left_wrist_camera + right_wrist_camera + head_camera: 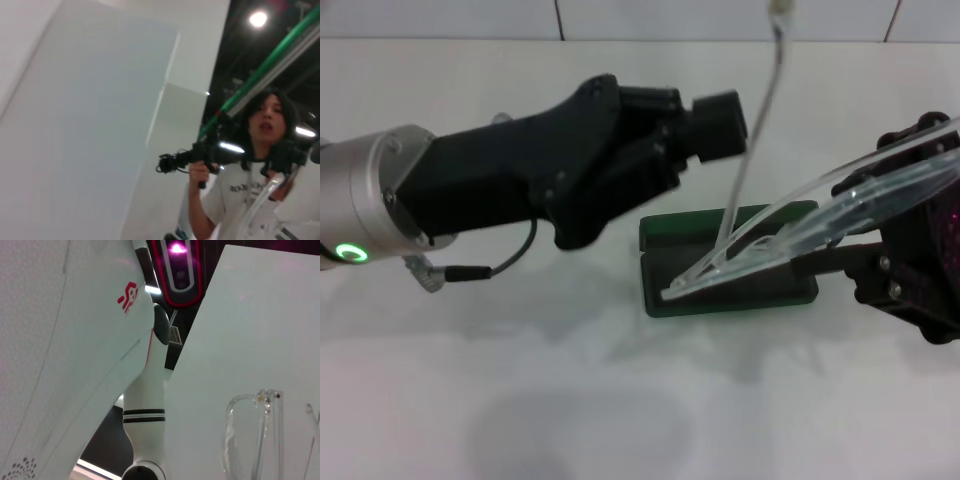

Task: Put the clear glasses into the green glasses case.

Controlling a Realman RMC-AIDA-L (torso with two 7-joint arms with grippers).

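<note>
At the left of the head view, the left arm reaches in across the white worktop (620, 420), its silver wrist ring lit by a small green light and a thin black cable looping under it. The left pincer (720, 125) sits at the end of that arm, up and to the left of the case, not touching it; whether its fingers are apart or together cannot be told from these views. Its wrist camera looks upward, away from the worktop, at white panels, a green pipe overhead and a person holding a black camera rig. Just right of centre lies the green glasses case (665, 235), open on the worktop, its dark interior showing and its lid side toward the far edge. The clear glasses (800, 225) are tilted over it: the low end of the frame rests at the near-left part of the case, and the frame rises to the right toward the right pincer. 1 thin clear arm stands nearly upright from the frame above the case. At the right edge, the right pincer (910, 190) is closed on the high end of the glasses, holding them at a slant. In the right wrist view, the glasses show against the white surface, with the robot's white body beyond.
</note>
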